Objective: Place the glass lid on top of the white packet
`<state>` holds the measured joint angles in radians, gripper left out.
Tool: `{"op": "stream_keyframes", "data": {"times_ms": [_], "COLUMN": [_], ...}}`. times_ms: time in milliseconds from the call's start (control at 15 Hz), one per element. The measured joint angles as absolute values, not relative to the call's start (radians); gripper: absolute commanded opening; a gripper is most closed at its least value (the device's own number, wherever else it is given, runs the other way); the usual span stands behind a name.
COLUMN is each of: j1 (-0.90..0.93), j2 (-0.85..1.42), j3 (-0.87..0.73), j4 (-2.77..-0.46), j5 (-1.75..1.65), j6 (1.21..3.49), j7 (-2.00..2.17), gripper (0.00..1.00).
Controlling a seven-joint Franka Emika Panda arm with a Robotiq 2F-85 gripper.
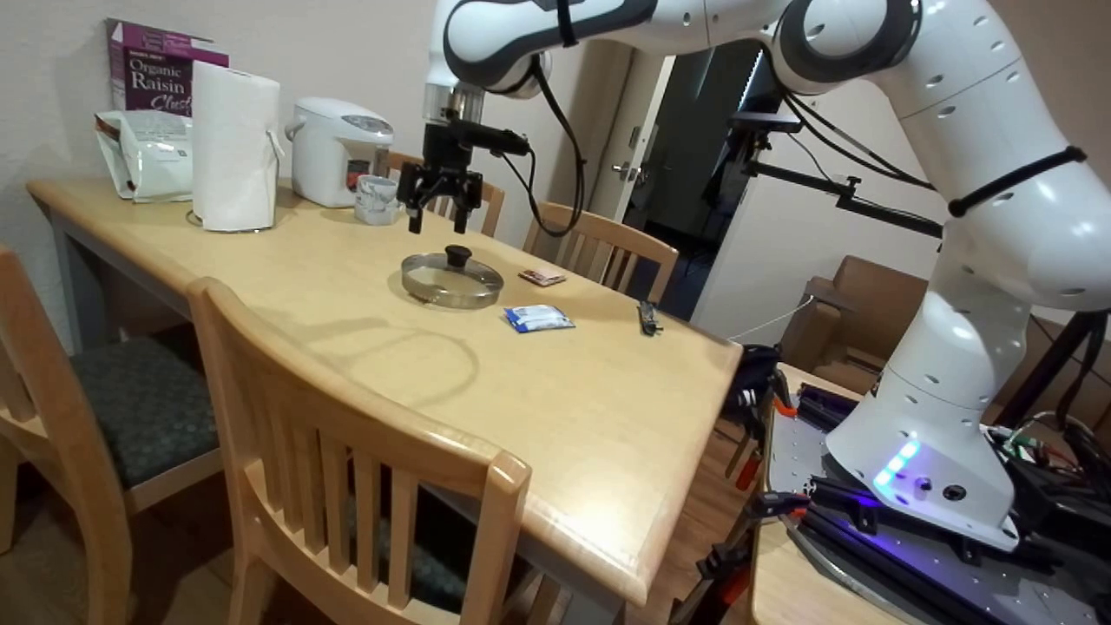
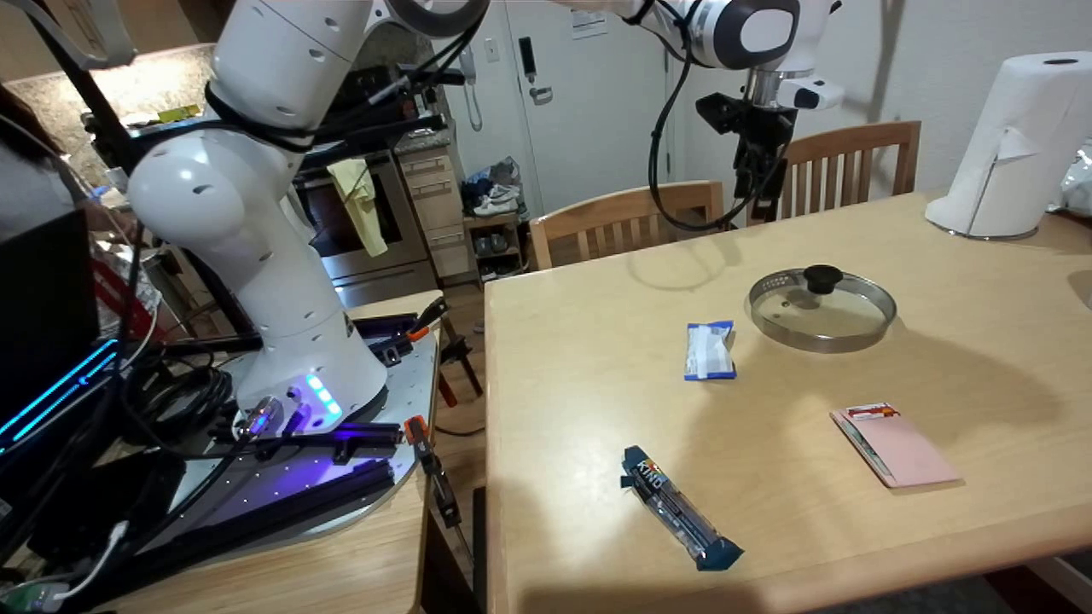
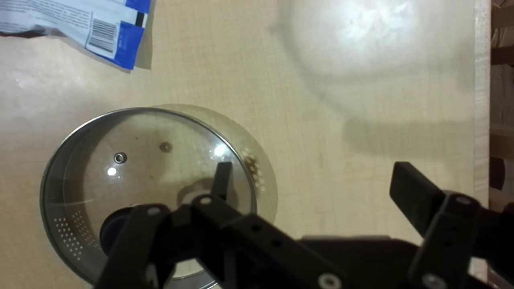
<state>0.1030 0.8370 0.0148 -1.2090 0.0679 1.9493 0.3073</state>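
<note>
The glass lid [image 2: 823,319] lies flat on the wooden surface [image 1: 590,434], its dark knob [image 2: 823,279] upward. Near it, with a strip of wood between the 2, the white packet [image 2: 709,351] lies flat, blue at its ends; a barcode shows near 1 corner in the wrist view.

Above hang the 2 fingers [image 3: 417,196], parted wide and free of any grip. In both exterior views a gap separates them from the lid. In the wrist view 1 of them is seen against the lid's glass, and the other over the wood beside it. The fingers cover part of the lid there, so their height over it is hard to judge.

The same surface bears a dark KIND bar [image 2: 681,509] and a pink card holder [image 2: 906,448] with something red showing at its opening. Farther along stand an upright paper towel roll [image 1: 234,148], a white hot-water pot [image 1: 325,165] and a patterned cup [image 1: 376,201]. Beside the roll is a pale bag [image 1: 156,152] and, behind that, a purple cereal box [image 1: 161,65]. Wooden chairs [image 1: 364,399] stand along the long sides, and the white arm [image 1: 972,113] arches over from a short end.
</note>
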Motion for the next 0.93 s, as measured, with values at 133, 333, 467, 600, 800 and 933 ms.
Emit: {"op": "stream_keyframes", "data": {"times_ms": [133,333,467,600,800,933], "j1": [0.105,0.107,0.109,0.109,0.110,0.110], "j2": [0.838,0.838,0.839,0.840,0.840,0.840], "j3": [0.008,0.001,-0.002,-0.003,-0.003,-0.003], "j4": [-1.205,-1.191,-1.183,-1.179,-1.177,-1.176], "j5": [0.041,-0.006,-0.036,-0.056,-0.066,-0.066], "j6": [1.914,1.854,1.830,1.824,1.823,1.823], "j7": [0.262,0.207,0.182,0.162,0.137,0.118], "gripper": [1.00,1.00,1.00,1.00,1.00,1.00]}}
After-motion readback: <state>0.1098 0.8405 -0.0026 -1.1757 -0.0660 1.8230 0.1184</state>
